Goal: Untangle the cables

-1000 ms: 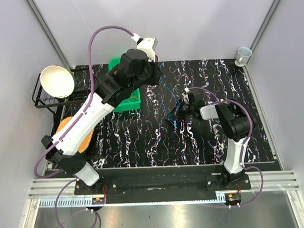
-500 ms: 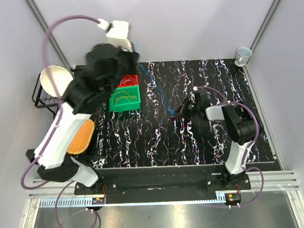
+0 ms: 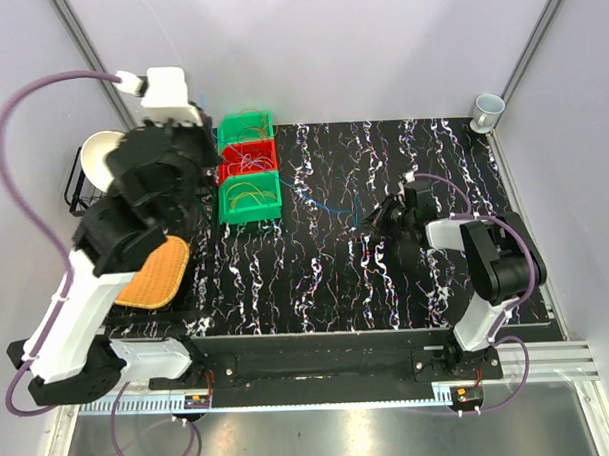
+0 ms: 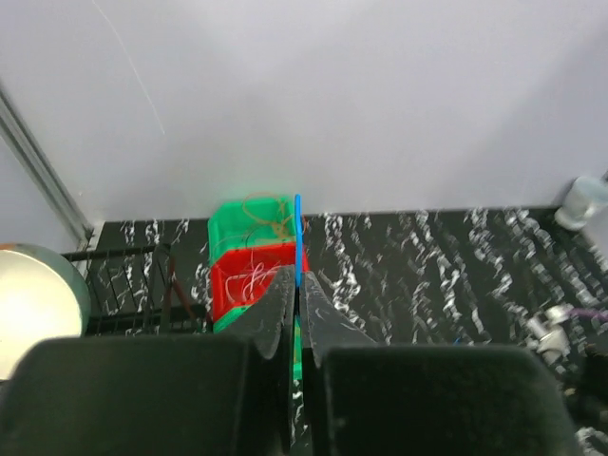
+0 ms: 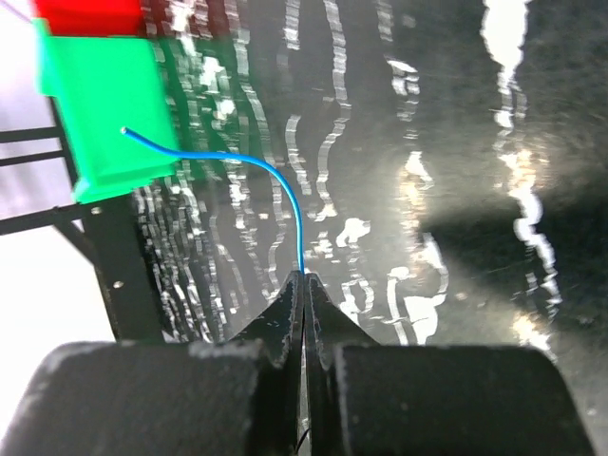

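Observation:
My left gripper is raised high at the back left and is shut on a thin blue cable, which sticks straight out of the tips. Below it stand three bins in a row: a green one, a red one and a green one, each holding thin cable loops. My right gripper is low over the mat and shut on another blue cable. That cable curves away to a free end near the nearest green bin. It also shows in the top view.
A white bowl sits in a black wire rack at the left. An orange oval pad lies in front of it. A white cup stands at the back right corner. The mat is black with white veins.
My left arm has swung up and to the left, off the bins, which now show in full. My right gripper has shifted slightly right with its blue cable.

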You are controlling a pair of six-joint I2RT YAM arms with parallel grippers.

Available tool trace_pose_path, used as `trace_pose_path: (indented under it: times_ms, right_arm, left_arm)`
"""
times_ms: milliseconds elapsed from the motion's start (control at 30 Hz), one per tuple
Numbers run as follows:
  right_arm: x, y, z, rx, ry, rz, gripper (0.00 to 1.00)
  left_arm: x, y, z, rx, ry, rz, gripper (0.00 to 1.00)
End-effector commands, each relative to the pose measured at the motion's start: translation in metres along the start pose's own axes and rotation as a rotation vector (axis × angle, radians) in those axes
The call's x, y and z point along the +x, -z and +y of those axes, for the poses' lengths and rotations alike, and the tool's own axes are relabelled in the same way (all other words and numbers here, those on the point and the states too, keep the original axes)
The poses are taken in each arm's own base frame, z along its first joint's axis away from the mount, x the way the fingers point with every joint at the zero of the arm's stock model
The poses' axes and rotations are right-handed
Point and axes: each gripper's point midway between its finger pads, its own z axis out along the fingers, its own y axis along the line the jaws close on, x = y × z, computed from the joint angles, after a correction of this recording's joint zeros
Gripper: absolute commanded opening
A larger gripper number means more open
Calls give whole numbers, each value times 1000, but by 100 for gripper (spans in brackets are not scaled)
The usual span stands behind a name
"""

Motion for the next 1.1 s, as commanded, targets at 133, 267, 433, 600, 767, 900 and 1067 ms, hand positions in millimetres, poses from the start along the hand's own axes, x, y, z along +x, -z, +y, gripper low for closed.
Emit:
trace_pose_path:
  times_ms: [133,267,433,600,767,900,1067]
  right_arm:
    - [-44,50,105,-203,156,-154,0]
    - [-46,60,156,-243,236,-151,0]
    - [-43,54,205,-292,316,-127,0]
    - [-40,48,261,-360,394,-99,0]
    - [-34,30,295,-395,431,-38,0]
    - [-23,12,314,-417,453,2,0]
    - [-5,-21,326,-416,479,52,0]
  left_arm:
    - [58,-28,-17,-19,-68,103,0]
    - [78,-41,-21,-6,-68,143,0]
    - [107,-73,-13,-19,-40,196,0]
    - [121,-97,-1,-47,5,246,0]
    - [130,-108,-3,-44,-2,267,0]
    - [138,-113,1,-66,-10,279,0]
    - [150,-119,12,-117,-21,309,0]
